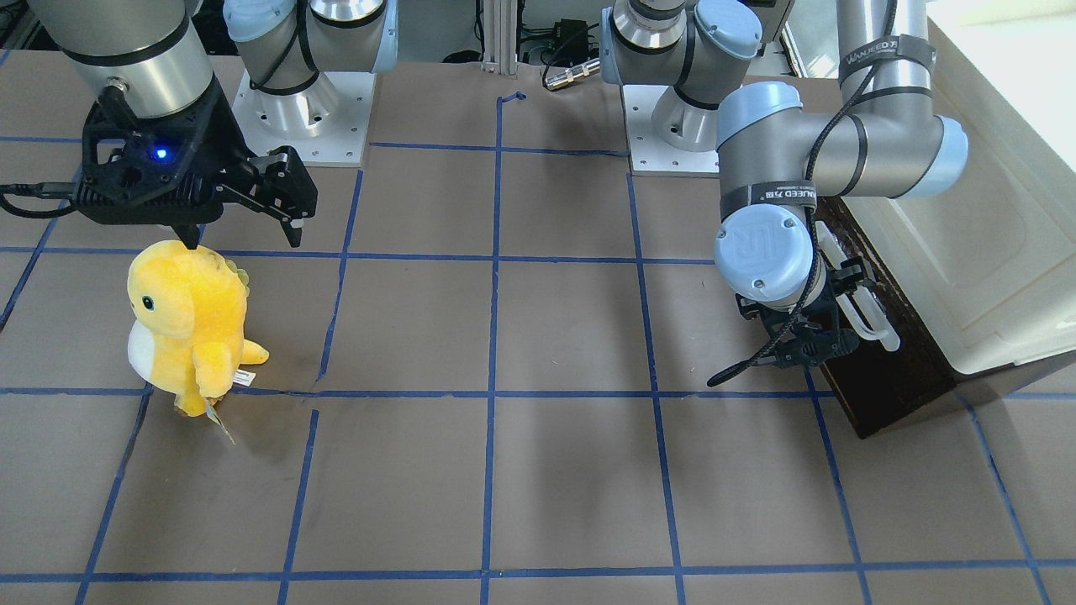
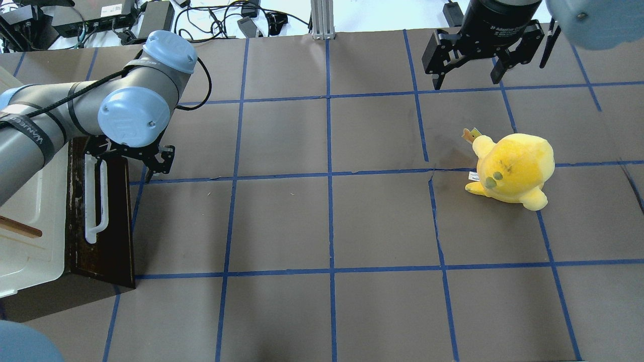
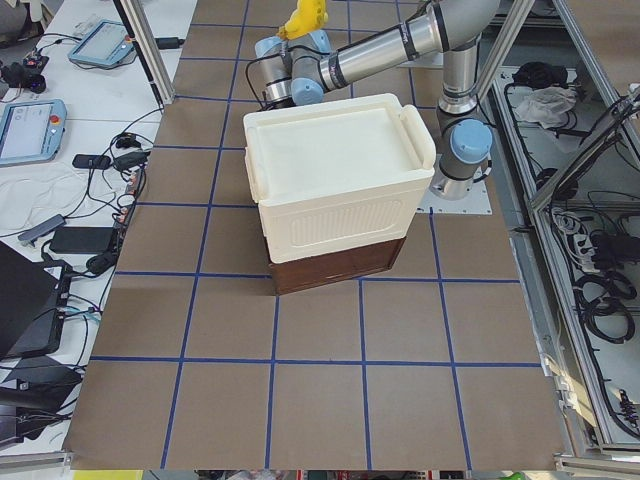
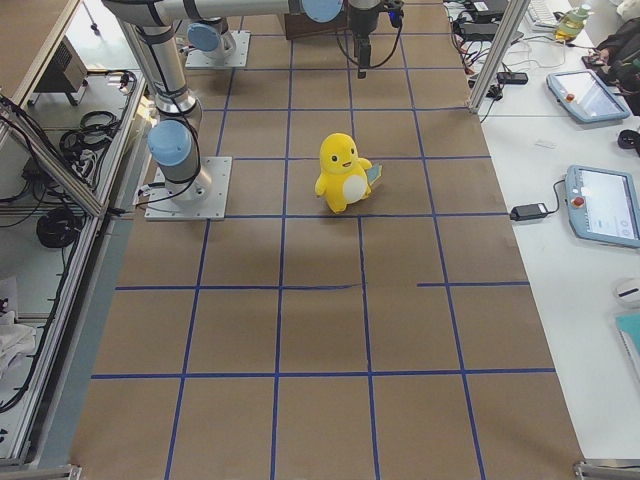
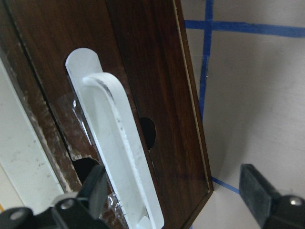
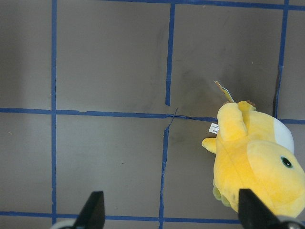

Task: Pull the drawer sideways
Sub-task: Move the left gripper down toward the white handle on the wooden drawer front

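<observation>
- As the overhead camera frames it (12 o'clock = table edge farthest from the robot), the cream-white cabinet (image 2: 35,261) sits at the table's 9 o'clock edge, with a small wooden handle (image 2: 20,229) on its upper face.
- Drawer (image 2: 118,221): dark brown wood, under the cabinet on its 3 o'clock side, with its front turned toward the table centre. From these views I cannot tell how far out it stands.
- White bar handle (image 2: 95,198): runs along the drawer front from 12 to 6 o'clock.
- Left arm (image 2: 75,108): enters from 9 o'clock and passes above the cabinet.
- Left gripper (image 5: 176,191): at the 12 o'clock end of the bar. In the wrist view the jaws are spread wide and not clamped. The bar lies between the fingers (image 5: 95,183), close to one of them. The other finger is out past the drawer's edge, over the table. I cannot tell whether the near finger touches the bar.
- Table (image 2: 327,226): brown covering with a grid of blue tape.
- Yellow plush toy (image 2: 513,168): upright at about 3 o'clock from the table centre. It has a white belly and a paper tag at its back.
- Right gripper (image 2: 467,80): at about 11 o'clock from the toy, held above the table. Its jaws are spread with nothing between them, and it is apart from the toy.
</observation>
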Robot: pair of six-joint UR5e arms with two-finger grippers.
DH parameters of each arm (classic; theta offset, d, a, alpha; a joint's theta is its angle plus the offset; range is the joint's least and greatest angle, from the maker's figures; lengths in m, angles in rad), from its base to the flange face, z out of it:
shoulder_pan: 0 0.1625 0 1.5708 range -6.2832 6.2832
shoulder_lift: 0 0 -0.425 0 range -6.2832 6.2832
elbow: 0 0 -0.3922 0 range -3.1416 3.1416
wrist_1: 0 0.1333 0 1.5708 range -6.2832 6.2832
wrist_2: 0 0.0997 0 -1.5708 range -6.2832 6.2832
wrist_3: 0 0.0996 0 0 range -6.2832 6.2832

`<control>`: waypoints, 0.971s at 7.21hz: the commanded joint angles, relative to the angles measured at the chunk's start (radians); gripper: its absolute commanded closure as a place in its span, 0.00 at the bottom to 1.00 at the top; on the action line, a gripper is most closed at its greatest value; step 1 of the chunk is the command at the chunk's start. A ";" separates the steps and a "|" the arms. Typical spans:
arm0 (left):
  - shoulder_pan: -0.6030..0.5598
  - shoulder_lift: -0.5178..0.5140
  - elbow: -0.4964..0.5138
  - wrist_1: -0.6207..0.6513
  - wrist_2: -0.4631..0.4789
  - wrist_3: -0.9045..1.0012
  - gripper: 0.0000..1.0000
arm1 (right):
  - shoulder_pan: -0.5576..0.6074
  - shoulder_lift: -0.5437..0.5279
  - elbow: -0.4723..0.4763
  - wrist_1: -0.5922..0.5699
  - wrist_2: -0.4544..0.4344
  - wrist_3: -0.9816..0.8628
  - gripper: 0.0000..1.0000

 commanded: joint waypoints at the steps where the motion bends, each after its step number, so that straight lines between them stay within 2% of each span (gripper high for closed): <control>1: 0.000 -0.030 0.002 0.004 0.026 -0.038 0.00 | 0.000 0.000 0.000 0.000 -0.001 0.000 0.00; 2: 0.000 -0.040 0.011 0.006 0.024 -0.041 0.00 | 0.000 0.000 0.000 0.000 0.000 0.000 0.00; 3: 0.000 -0.049 0.005 0.026 0.026 -0.038 0.06 | 0.000 0.000 0.000 0.000 0.000 0.000 0.00; 4: 0.002 -0.052 0.001 0.026 0.055 -0.028 0.20 | 0.000 0.000 0.000 0.000 0.000 0.000 0.00; 7: 0.005 -0.051 -0.001 0.024 0.077 -0.037 0.20 | 0.000 0.000 0.000 0.000 0.000 0.000 0.00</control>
